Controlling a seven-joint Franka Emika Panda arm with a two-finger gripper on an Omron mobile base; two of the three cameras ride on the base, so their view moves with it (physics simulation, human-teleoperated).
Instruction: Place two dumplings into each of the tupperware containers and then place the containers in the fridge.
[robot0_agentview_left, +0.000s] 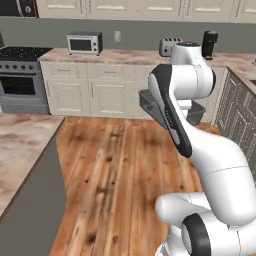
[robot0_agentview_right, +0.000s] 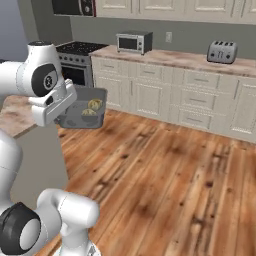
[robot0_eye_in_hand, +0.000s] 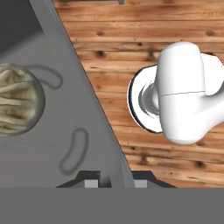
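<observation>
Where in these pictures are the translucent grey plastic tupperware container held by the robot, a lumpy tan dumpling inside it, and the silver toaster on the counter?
translucent grey plastic tupperware container (robot0_agentview_right: 84, 119): right base view, its front wall.
lumpy tan dumpling (robot0_eye_in_hand: 17, 100): hand view, its ridged top.
silver toaster (robot0_agentview_right: 222, 52): right base view, its front face.

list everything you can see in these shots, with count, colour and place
tupperware container: one, translucent grey, held up in the air over the wood floor
dumplings: two, tan, inside the container
toaster oven: one, silver, on the back counter
toaster: one, silver, on the back counter
coffee machine: one, black, on the back counter near the corner
stove: one, steel and black, left end of the cabinets
cabinets: one run, cream, under the back counter
near counter: one, beige stone, at left
gripper: one, dark tips, shut on the container's rim
</observation>
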